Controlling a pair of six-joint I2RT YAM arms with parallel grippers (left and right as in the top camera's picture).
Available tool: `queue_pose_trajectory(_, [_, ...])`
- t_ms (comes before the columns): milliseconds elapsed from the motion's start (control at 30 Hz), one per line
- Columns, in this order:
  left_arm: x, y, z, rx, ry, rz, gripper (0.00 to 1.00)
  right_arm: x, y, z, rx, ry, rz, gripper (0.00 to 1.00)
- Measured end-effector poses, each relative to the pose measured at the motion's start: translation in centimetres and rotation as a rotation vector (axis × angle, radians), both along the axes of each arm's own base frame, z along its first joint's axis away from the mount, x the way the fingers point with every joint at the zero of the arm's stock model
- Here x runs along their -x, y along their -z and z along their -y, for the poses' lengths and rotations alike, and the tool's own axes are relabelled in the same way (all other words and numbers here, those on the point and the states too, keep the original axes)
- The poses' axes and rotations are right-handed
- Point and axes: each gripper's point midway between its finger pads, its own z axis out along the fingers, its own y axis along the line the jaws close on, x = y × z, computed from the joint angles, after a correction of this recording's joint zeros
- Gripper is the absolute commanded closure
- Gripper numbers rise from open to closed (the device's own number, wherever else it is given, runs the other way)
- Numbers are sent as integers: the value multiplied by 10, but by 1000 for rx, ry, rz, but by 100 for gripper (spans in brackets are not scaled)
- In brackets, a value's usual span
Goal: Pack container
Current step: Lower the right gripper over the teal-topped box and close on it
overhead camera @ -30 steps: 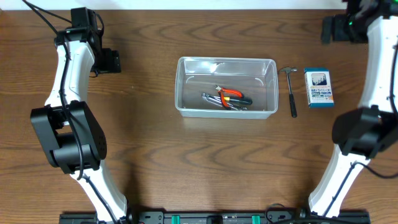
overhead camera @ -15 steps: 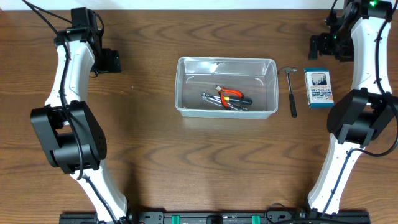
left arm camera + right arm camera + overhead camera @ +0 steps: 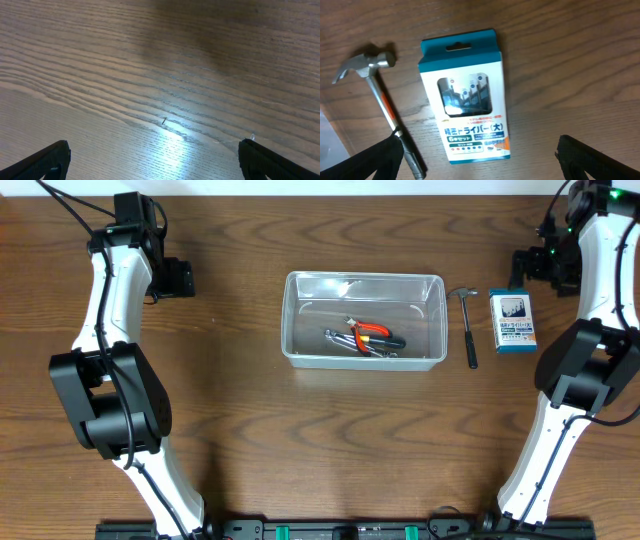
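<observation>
While both arms hang away from it, the clear, colourless plastic rectangular container (image 3: 310,320) sits on the brown wooden table (image 3: 300,440), with orange-handled pliers (image 3: 372,331) and a few small metal tools (image 3: 345,340) lying on its bottom. Just beside the container on the robot's right, not touching its wall, lies a small steel-headed hammer with a black grip (image 3: 468,330). Further from the container on that side lies a blue-and-white cardboard box (image 3: 513,321). The right gripper (image 3: 480,160) hovers above that box, jaws spread wide, holding nothing. The left gripper (image 3: 155,162), well to the container's left, is likewise spread wide and empty over the table.
</observation>
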Motion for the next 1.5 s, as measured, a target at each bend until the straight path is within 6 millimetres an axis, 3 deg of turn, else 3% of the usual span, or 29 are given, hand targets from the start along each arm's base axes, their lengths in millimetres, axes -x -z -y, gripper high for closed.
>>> queue_pose_trajectory(267, [0,0,0,0,0,0,2,1,6,-4,-4,-44,-17,1])
queue_pose_trajectory(500, [0,0,0,0,0,0,2,7,41,-7,-29,-132,-101,2])
queue_pose_trajectory(833, [0,0,0,0,0,0,2,12,67,-12,-45,-173,-163,1])
queue_pose_trajectory(1133, [0,0,0,0,0,0,2,9,69,-25,-37,-204,-169,1])
queue_pose_trajectory(1500, [0,0,0,0,0,0,2,14,75,-24,-27,-207,-197,1])
